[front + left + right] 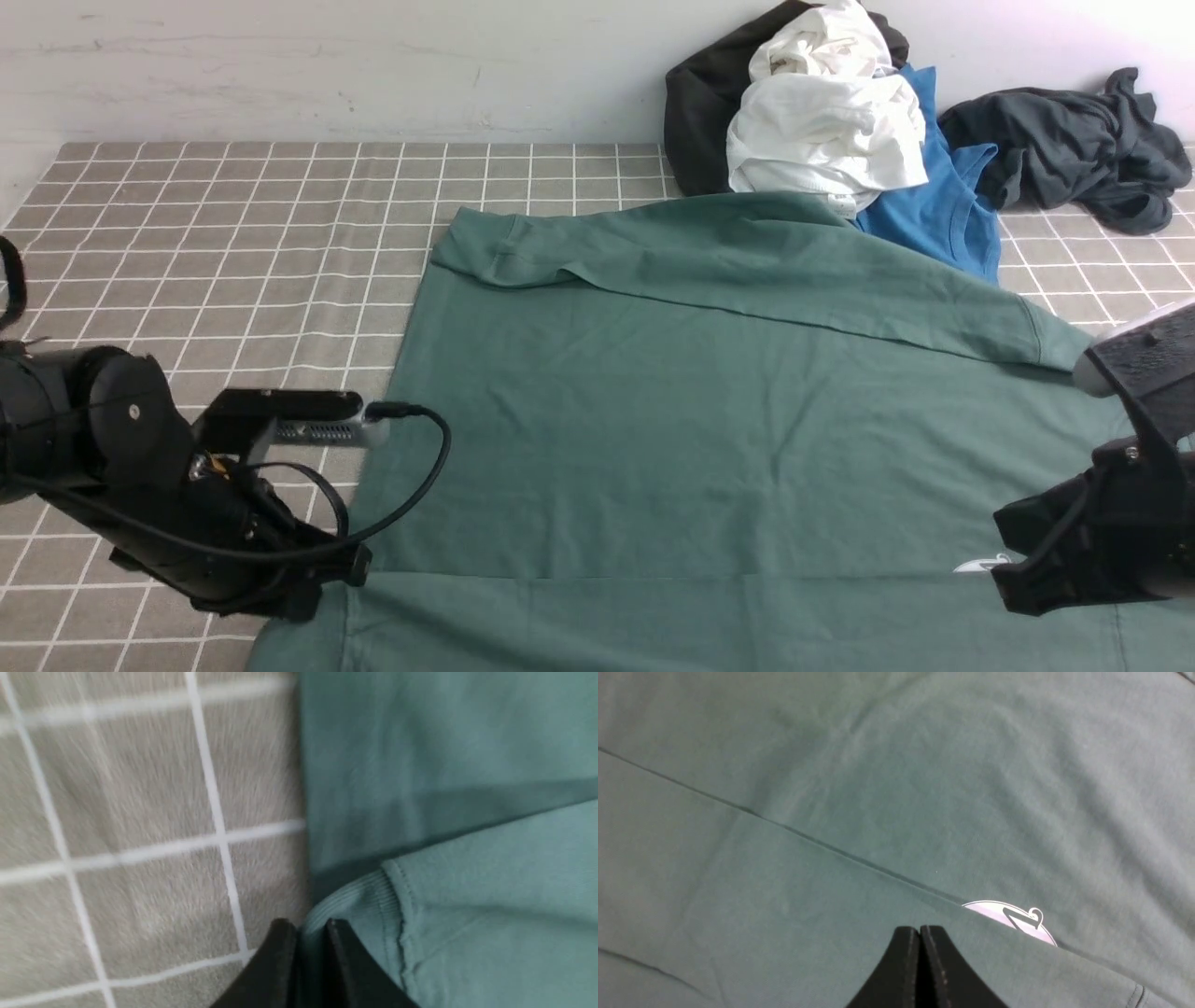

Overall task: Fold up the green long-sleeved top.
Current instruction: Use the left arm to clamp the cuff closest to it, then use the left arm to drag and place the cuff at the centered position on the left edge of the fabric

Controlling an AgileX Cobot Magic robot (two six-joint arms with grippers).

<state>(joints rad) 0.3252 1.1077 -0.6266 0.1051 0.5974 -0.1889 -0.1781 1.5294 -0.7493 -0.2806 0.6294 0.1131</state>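
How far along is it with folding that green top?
Roughly partway. Done: one sleeve lies folded across the far edge of the green top. In hand: the left end effector pinches a ribbed cuff; the right end effector is shut beside the white logo, above a near folded layer. Left: the body lies spread wide, not folded up.

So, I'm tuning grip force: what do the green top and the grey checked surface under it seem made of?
The dark green long-sleeved top looks like soft matte knit jersey, maybe cotton: soft creases, ribbed cuff. The grey white-gridded surface looks like napped cloth, not hard tile, though blur may mislead.
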